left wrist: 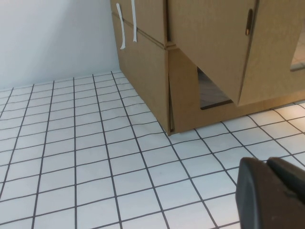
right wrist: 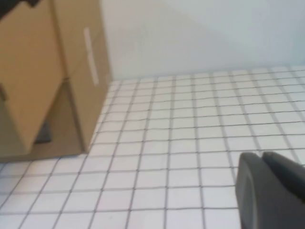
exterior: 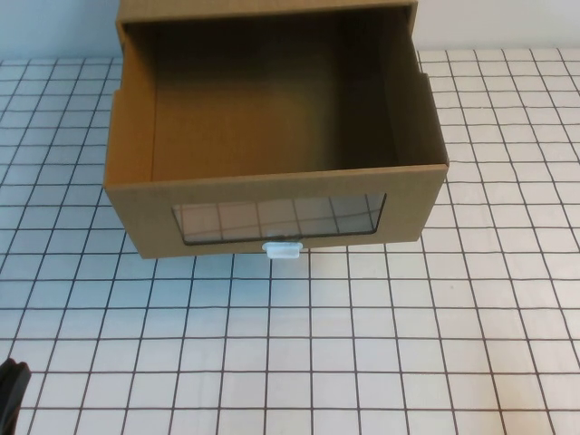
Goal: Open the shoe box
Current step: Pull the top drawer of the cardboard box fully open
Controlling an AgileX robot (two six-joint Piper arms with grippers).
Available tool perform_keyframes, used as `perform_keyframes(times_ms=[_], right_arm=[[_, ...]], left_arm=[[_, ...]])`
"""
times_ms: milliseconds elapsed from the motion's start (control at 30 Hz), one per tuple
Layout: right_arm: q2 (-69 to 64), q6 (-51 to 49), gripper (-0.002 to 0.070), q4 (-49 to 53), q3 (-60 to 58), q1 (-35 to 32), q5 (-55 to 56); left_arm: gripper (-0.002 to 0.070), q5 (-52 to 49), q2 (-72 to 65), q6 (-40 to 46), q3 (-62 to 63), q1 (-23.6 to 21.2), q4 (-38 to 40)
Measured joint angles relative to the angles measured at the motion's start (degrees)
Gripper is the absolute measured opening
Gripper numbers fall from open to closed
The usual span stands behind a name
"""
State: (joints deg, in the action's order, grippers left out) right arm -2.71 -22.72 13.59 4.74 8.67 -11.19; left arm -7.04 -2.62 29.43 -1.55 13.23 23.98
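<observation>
The brown cardboard shoe box [exterior: 136, 204] stands at the far middle of the table. Its drawer is slid out toward me, and the inside [exterior: 272, 109] is bare. The drawer front has a clear window [exterior: 276, 217] and a small white pull tab [exterior: 282, 248]. My left gripper [exterior: 11, 388] sits low at the near left corner, well apart from the box [left wrist: 143, 71]. In its wrist view the left gripper [left wrist: 267, 162] is shut and holds nothing. My right gripper [right wrist: 261, 155] is outside the high view. It is shut, holds nothing, and is off to the side of the box [right wrist: 38, 86].
The table is covered by a white cloth with a black grid [exterior: 408, 344]. A pale wall [right wrist: 200, 33] stands behind the box. Two strips of white tape [left wrist: 127, 24] are stuck on the box's side.
</observation>
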Motion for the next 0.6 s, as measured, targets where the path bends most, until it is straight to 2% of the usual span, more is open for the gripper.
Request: perform_keyframes(times_ms=[167,600], right_arm=[[3.1,0.0,-0.0013,0.0,-4.7,-4.0,4.7],[3.2,0.0,-0.0013,-0.1,-6.0,-4.5,7.3]], left_arm=[[-0.0002,0.0,0.0,0.1,0.0,0.0,0.0],[-0.0002,0.0,0.0,0.1,0.0,0.0,0.0]])
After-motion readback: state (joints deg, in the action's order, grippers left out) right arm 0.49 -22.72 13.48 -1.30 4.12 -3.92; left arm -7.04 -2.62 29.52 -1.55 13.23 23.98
